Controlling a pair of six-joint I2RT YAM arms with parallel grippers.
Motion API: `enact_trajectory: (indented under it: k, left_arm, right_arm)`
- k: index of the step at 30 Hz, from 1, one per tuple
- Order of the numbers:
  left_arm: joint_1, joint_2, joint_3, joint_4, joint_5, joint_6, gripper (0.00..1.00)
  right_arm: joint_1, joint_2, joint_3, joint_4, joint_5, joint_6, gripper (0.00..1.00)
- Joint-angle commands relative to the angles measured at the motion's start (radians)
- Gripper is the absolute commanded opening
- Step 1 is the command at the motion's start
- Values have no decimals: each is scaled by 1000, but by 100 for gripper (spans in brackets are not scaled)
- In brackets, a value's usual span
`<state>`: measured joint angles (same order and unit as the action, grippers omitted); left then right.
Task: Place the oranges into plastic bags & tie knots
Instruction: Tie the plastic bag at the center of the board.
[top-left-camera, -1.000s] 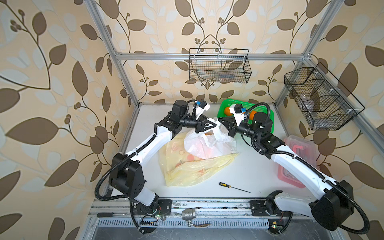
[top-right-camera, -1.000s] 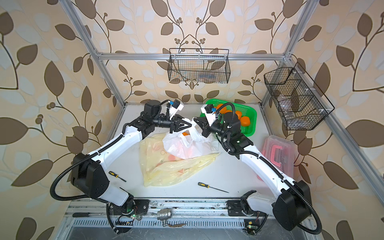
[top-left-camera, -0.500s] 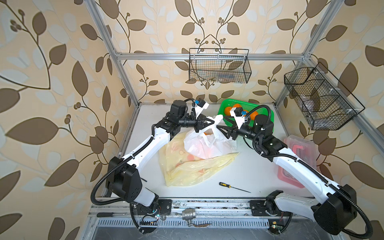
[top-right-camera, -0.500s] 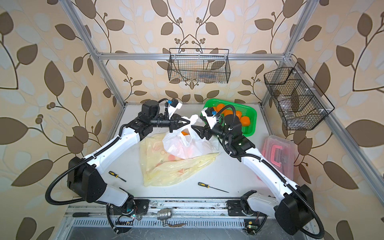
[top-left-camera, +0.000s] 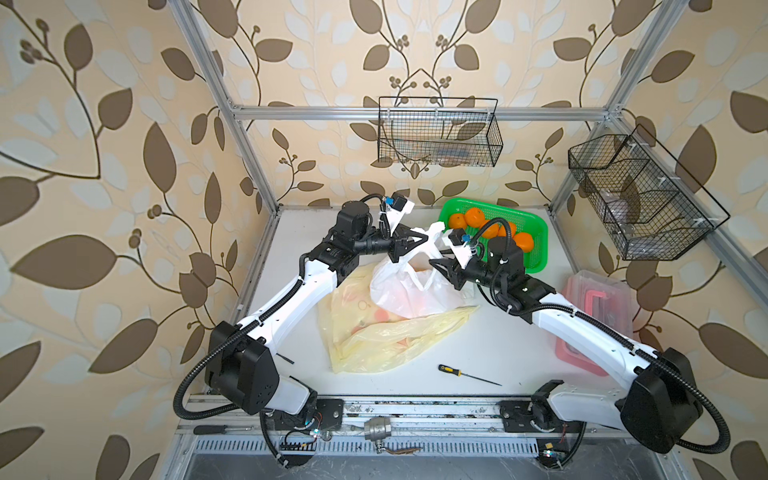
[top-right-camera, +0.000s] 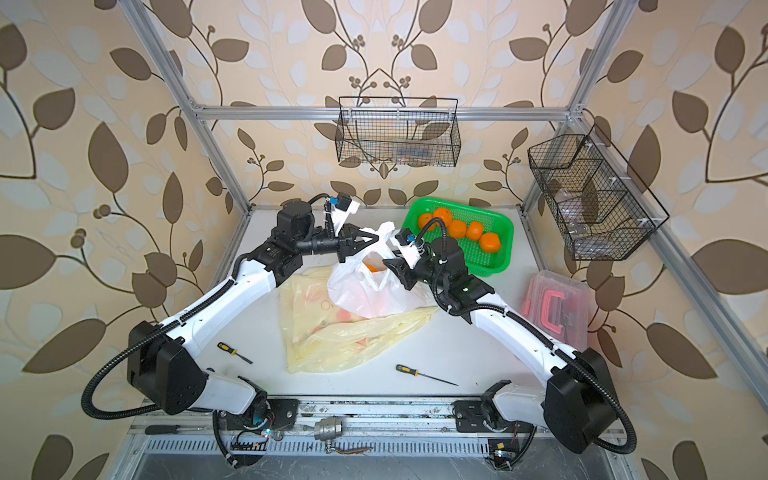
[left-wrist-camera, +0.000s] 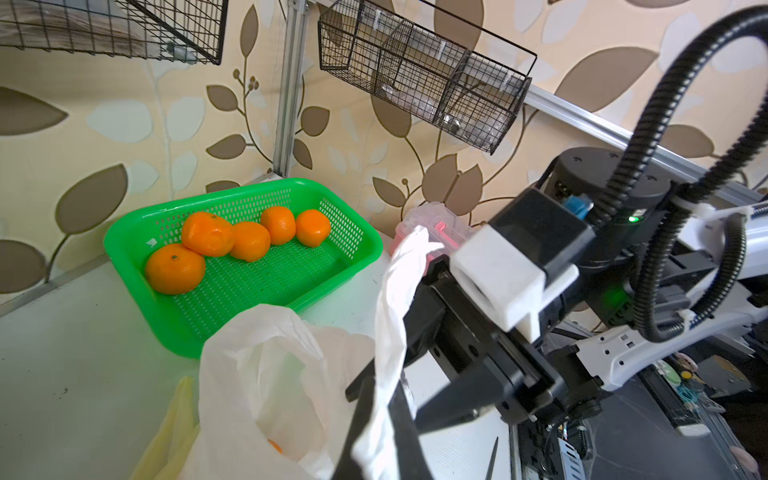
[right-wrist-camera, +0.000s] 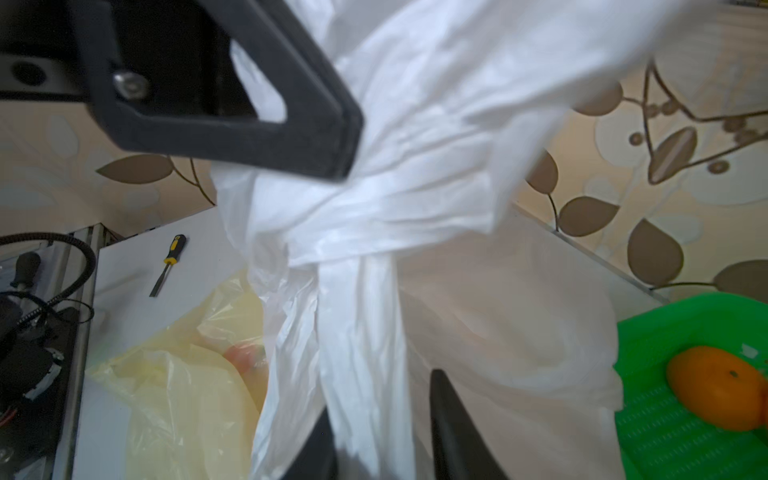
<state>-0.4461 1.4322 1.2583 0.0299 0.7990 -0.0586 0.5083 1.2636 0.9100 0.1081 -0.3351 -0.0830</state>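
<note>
**Two grippers on the handles of one white bag**

The white table carries everything. Widest on it is the pale yellow plastic, lying flat and crinkled near the middle with reddish prints showing through. Whether that is one bag or two I cannot tell.

On its far edge sits the single white bag. It is thin, translucent and bulging, and an orange glow shows through its skin.

At the far right corner of the table, behind the right arm, stands one green basket. Two black wire baskets hang on the walls. One clear box with a pink handle lies at the right edge.

The left gripper reaches in above the bag. Its jaws are pressed together on one white strap, and the strap's loose end pokes out past the tips. The right gripper faces it, just beside the bag's mouth. Its jaws stand a little apart with the other strap hanging between them, and a gap shows beside the strap.

Five oranges lie in the green basket, touching one another in a rough row. One more orange peeps from the white bag's open mouth, and how many lie under it I cannot count.

Two screwdrivers with yellow-and-black handles lie near the front of the table. One is by the left arm, the other is in front of the yellow plastic.

Smallest is the twist seen in the right wrist view, where the white straps cross and bunch loosely and are not drawn tight.
</note>
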Motion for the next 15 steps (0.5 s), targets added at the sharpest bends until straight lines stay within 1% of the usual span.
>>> enact_trajectory:
  k: [1, 5, 8, 11, 15]
  left_arm:
    - [-6, -67, 11, 11, -55, 8, 0]
    - [-11, -72, 31, -59, -98, 25, 0]
    - [-21, -74, 52, -109, -129, 37, 0]
    - [-40, -69, 102, -187, -168, 42, 0]
    - [-60, -73, 157, -244, -186, 17, 0]
  right_arm:
    - [1, -51, 13, 38, 120, -1, 15]
    - [2, -106, 6, 59, 217, 15, 4]
    - [3, -129, 10, 53, 270, 27, 1]
    - [4, -137, 26, 19, 306, 32, 0]
    - [12, -139, 45, -46, 316, 19, 1]
